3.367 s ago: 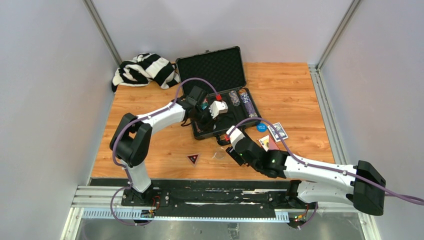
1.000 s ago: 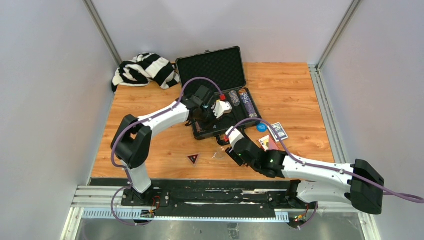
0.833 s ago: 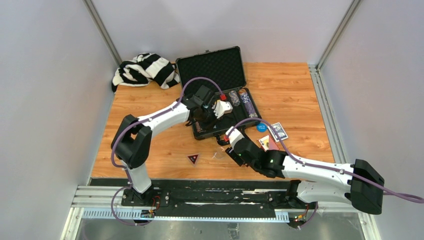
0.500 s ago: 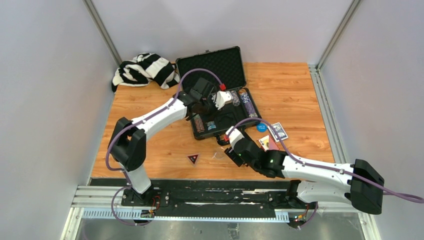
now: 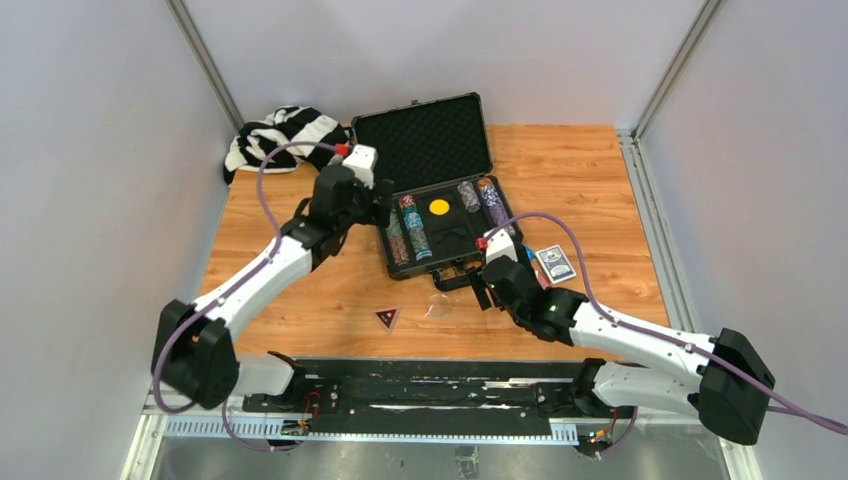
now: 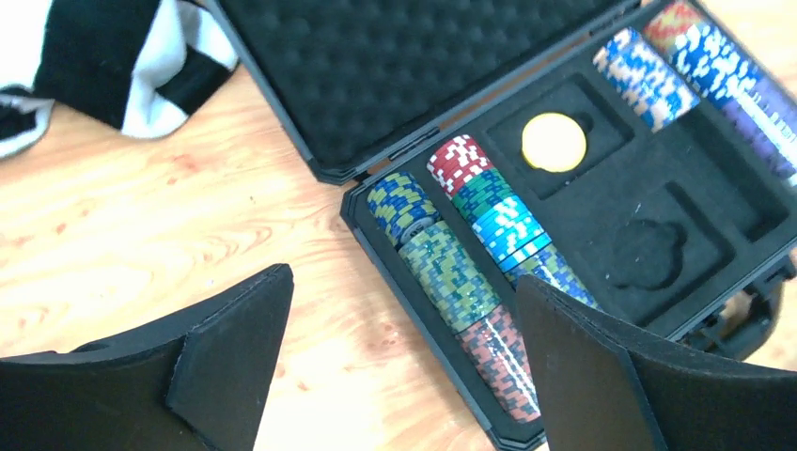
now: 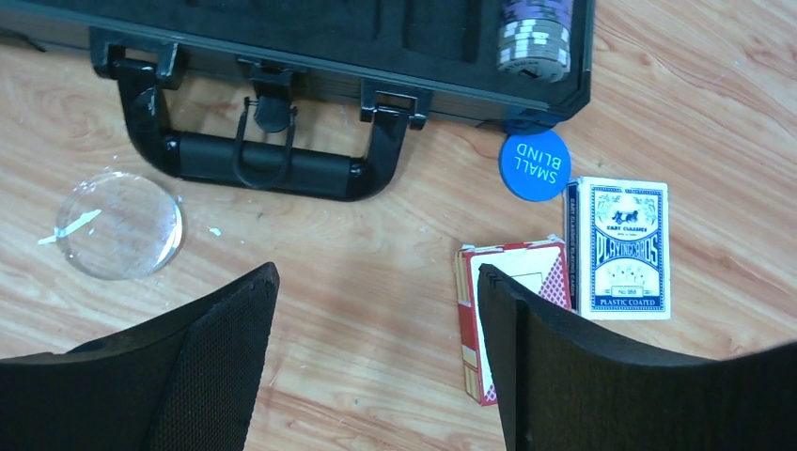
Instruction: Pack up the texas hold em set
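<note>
The black case [image 5: 447, 232] lies open in mid-table, its foam lid [image 5: 425, 140] tipped back. Chip stacks fill its left slots [image 6: 451, 272] and right slots [image 6: 658, 80], and a yellow disc [image 6: 554, 142] sits in a round recess. My left gripper [image 6: 404, 366] hovers open and empty over the case's left edge, and shows in the top view [image 5: 378, 203]. My right gripper [image 7: 376, 282] is open and empty above bare wood, just in front of the case handle [image 7: 263, 164]. A red deck [image 7: 512, 310], a blue-backed deck [image 7: 620, 246] and a blue "small blind" disc [image 7: 534, 164] lie to its right.
A clear round disc [image 7: 117, 224] lies on the wood left of the right gripper. A small dark triangle [image 5: 386, 318] sits nearer the front edge. The striped cloth [image 5: 285, 135] is bunched at the back left, beside the lid.
My left arm has drawn back up and left out of the case and its jaws have opened wide, uncovering the left chip stacks and yellow disc. My right gripper shifted right and opened wider.
</note>
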Tool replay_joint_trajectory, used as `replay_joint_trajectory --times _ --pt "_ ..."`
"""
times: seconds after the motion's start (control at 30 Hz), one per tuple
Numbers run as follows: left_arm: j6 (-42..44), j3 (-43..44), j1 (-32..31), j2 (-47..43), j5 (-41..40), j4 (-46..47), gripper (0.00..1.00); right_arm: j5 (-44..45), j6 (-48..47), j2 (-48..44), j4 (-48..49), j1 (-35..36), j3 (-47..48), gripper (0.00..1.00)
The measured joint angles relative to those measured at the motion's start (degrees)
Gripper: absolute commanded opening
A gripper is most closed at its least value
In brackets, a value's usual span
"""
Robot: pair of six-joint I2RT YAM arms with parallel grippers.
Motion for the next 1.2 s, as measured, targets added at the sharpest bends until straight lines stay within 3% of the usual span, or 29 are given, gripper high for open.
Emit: replay_joint_trajectory --times 0.13,0.5,0.57,0.63,0.7,1.2 --pt "-8.22 -11.80 0.17 -10.88 -2.16 11.28 0.98 -1.84 1.09 -0.15 -0.81 -5.57 0.83 0.74" --pt "-17.42 -19.87 0.20 -15.21 -0.50 17.20 0.98 -10.73 6.60 2.69 -5.90 -27.12 4.15 0.70" --pt "-17.79 -20.87 0.20 -15.82 -0.48 17.22 0.98 -12.57 7.63 4.72 -6.01 -29.03 4.26 0.64" --pt "-17.94 -21.77 0.20 -16.65 -0.44 17.27 0.98 -13.66 8.31 7.43 -6.40 -29.81 5.14 0.54" --pt "-18.12 -22.21 0.20 -17.22 -0.24 17.25 0.98 -15.32 8.85 11.04 -6.91 -30.03 7.28 0.51" --pt "-20.20 -22.75 0.20 -16.98 3.87 18.05 0.98 -20.11 7.08 32.61 -5.57 -30.25 19.89 0.53"
